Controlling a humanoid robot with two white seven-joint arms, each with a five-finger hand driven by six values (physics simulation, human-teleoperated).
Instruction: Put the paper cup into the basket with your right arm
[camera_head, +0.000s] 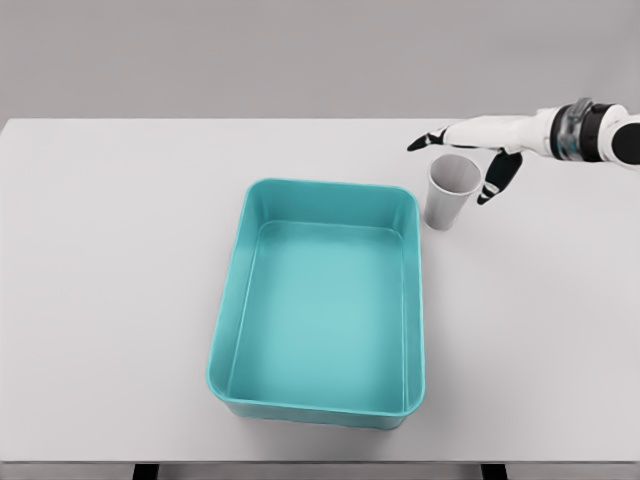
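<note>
A white paper cup (449, 192) stands upright on the table just right of the far right corner of the teal basket (232, 340). My right hand (466, 153) reaches in from the right edge and hovers over and behind the cup. Its fingers are spread, with dark fingertips (421, 142) past the cup's far rim and the thumb (498, 180) hanging down at the cup's right side. Nothing is grasped. The basket holds nothing. My left arm does not show.
The basket sits in the middle of a pale grey table (110, 260). The table's front edge runs along the bottom of the picture, and a grey wall stands behind.
</note>
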